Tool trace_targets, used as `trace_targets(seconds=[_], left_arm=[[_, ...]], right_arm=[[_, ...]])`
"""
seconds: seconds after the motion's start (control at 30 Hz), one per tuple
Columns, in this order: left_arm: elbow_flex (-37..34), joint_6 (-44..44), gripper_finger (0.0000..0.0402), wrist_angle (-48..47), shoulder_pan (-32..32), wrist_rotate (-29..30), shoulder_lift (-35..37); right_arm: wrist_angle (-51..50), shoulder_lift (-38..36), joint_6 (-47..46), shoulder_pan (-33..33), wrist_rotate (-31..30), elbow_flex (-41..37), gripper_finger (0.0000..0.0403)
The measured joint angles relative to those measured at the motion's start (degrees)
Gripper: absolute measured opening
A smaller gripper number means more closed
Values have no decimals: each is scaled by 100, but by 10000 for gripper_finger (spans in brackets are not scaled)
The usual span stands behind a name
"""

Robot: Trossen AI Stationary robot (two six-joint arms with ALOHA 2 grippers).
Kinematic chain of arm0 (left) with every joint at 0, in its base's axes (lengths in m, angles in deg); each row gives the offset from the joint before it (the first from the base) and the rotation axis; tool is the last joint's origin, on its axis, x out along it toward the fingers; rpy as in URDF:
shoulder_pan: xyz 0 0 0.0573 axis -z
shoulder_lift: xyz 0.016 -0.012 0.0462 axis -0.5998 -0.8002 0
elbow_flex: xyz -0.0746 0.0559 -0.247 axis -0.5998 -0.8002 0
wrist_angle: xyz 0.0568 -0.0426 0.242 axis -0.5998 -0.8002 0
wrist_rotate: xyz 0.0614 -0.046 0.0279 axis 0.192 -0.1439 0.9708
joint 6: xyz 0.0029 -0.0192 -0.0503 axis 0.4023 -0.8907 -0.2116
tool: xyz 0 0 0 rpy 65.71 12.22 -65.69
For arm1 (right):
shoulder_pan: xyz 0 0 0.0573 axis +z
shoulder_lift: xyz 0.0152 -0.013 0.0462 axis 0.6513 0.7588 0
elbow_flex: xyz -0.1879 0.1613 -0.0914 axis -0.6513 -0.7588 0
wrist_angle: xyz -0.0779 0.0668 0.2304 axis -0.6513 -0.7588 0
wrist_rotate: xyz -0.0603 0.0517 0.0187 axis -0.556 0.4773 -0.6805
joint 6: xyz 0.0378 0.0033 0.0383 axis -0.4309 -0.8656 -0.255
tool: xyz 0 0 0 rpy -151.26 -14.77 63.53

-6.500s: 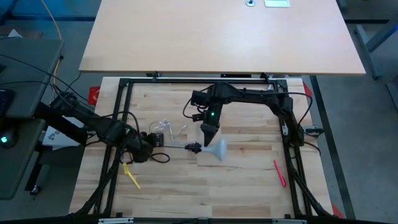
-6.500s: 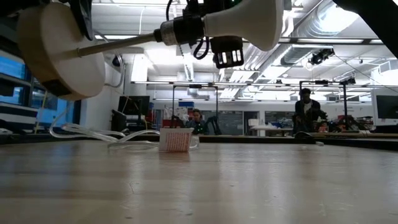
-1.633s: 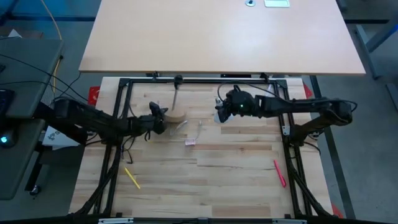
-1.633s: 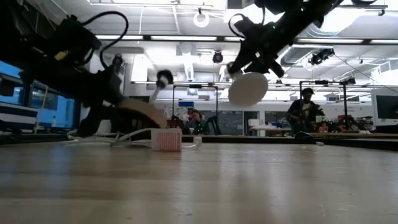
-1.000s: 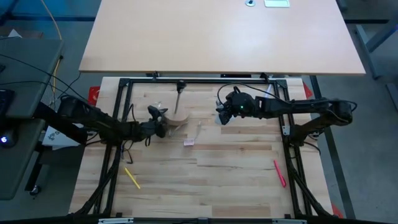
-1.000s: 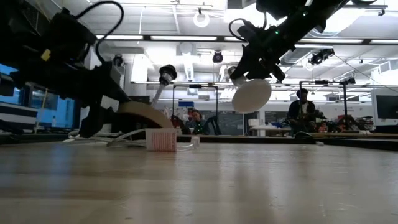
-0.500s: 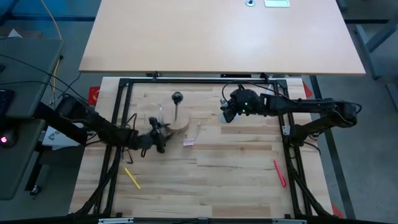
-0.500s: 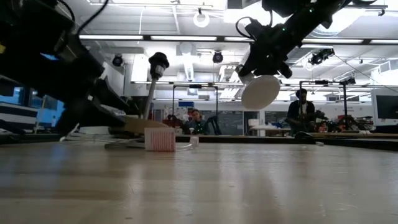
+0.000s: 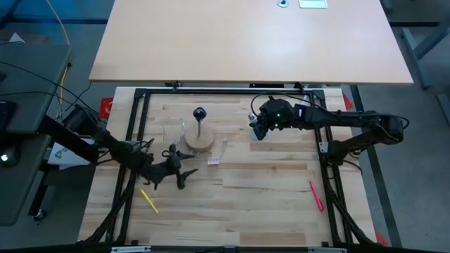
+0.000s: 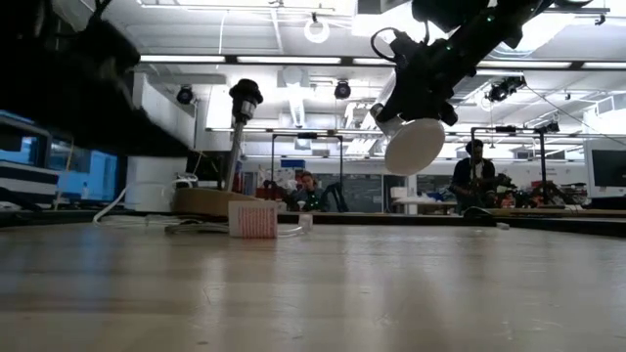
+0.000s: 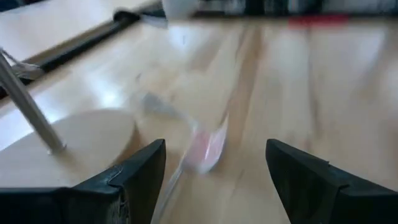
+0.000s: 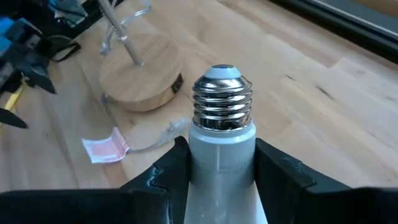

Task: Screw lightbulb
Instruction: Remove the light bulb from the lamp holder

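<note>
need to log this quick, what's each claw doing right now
Left claw: open, empty, near the wooden base.
Right claw: shut on the lightbulb.

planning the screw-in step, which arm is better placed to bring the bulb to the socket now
Right. The right gripper already holds the lightbulb above the table, near the upright lamp stand. The left gripper is open and empty, nearer the table's front.

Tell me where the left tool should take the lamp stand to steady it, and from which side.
Probably grip the thin upright stem low, just above the wooden disc base, coming in level from the left tool side. The disc could also be pinched by its edge, and the black socket on top must stay clear for the lightbulb.
</note>
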Motion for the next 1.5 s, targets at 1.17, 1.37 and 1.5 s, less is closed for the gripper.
trace_targets(seconds=[1.17,1.37,1.5], left_arm=[[-969,356,266,3866,-1603,-608,626],[-1214,1105,266,4059,-2122,-1347,604],[-1216,947,266,4033,-2712,-2029,603]], right_arm=[[7151,-771,-373,-229,2176,-4312,142],[7101,-782,-192,-282,2151,-4304,142],[7046,-782,-125,-310,2099,-4308,142]])
